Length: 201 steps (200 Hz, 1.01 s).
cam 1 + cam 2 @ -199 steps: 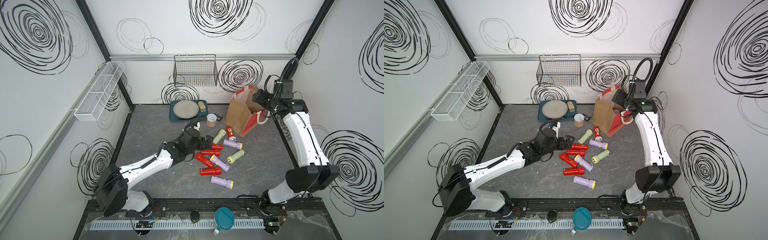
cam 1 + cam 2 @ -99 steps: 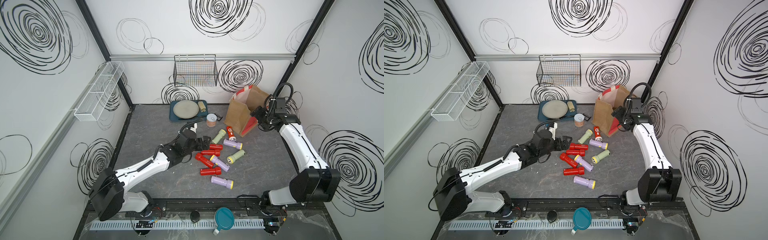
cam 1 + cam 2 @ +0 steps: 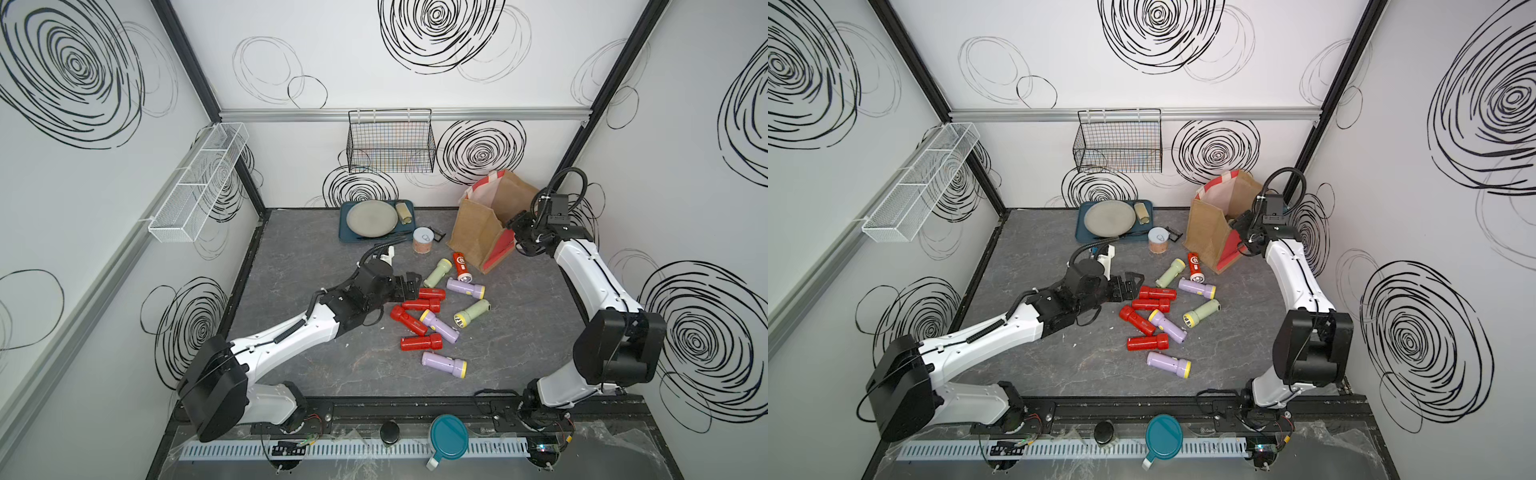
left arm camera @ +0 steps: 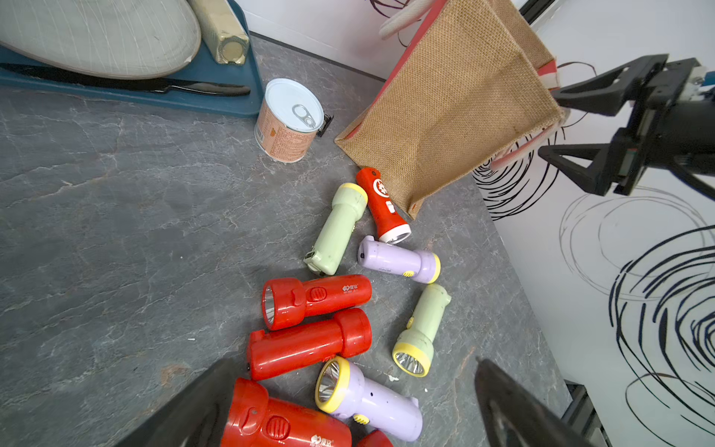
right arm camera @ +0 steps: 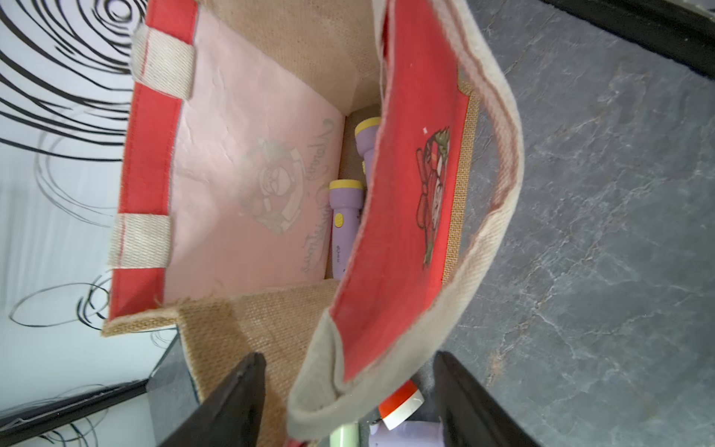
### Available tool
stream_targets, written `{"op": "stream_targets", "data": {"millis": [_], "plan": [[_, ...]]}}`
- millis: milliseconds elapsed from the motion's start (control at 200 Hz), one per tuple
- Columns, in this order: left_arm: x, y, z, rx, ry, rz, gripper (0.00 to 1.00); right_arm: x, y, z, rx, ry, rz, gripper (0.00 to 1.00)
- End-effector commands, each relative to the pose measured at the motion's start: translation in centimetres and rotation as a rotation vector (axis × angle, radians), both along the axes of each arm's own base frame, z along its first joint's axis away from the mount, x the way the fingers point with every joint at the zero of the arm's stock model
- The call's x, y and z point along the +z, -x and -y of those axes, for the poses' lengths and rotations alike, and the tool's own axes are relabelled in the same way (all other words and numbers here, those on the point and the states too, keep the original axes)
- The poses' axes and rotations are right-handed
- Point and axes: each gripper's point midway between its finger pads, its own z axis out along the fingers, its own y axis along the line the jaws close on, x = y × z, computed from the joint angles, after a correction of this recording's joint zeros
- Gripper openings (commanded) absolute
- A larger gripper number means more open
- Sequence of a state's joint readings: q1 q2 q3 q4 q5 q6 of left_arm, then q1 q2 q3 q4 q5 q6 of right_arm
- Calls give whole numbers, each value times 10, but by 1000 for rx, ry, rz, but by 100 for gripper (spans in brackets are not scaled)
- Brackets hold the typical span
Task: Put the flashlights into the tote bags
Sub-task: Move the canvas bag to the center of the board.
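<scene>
"Top views first: where were the flashlights?"

"In both top views ten flashlights (image 3: 420,342) lay loose on the table (image 3: 299,257), in front of the tote bag (image 3: 473,232), which stood at the far right. The left fingers (image 3: 414,278) were wide apart and empty, just beside a red flashlight (image 3: 1156,292)."

"And the right fingers (image 3: 1241,220)?"

"At the bag's red side panel. How wide they stood, I could not tell from there."

"Left wrist view?"

"The left fingers (image 4: 193,406) were spread wide above the nearest flashlights and gripped none. An orange-red flashlight (image 4: 383,205) lay just beside the bag's lower edge."

"Right wrist view?"

"The right fingers (image 5: 240,402) stood apart on either side of the bag's red panel and strap, not closed on them. Two lilac flashlights (image 5: 345,216) lay at the bottom of the bag."
</scene>
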<state>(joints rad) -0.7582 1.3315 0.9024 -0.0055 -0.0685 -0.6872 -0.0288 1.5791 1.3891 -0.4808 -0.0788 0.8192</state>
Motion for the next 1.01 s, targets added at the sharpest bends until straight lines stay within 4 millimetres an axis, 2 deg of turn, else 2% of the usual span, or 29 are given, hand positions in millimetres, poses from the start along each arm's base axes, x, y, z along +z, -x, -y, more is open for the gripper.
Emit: {"op": "stream_targets", "data": {"millis": [0, 160, 390, 520, 650, 786, 1001], "plan": [[28, -7, 2, 5, 33, 63, 99, -1, -2, 2, -8, 0, 14, 57], [25, -7, 4, 3, 36, 59, 99, -1, 7, 8, 2, 53, 5, 29], [20, -7, 4, 6, 30, 51, 99, -2, 30, 28, 14, 142, -26, 7], [14, -7, 1, 18, 22, 38, 99, 3, 45, 45, 18, 200, -36, 5], [0, -4, -5, 41, -8, 6, 99, 5, 60, 50, 64, 267, -74, 4], [-25, 0, -17, 83, -55, -46, 100, 3, 76, 49, 114, 310, -104, 3], [-69, 12, -37, 140, -156, -153, 95, -1, 105, 45, 155, 332, -141, 4]]}}
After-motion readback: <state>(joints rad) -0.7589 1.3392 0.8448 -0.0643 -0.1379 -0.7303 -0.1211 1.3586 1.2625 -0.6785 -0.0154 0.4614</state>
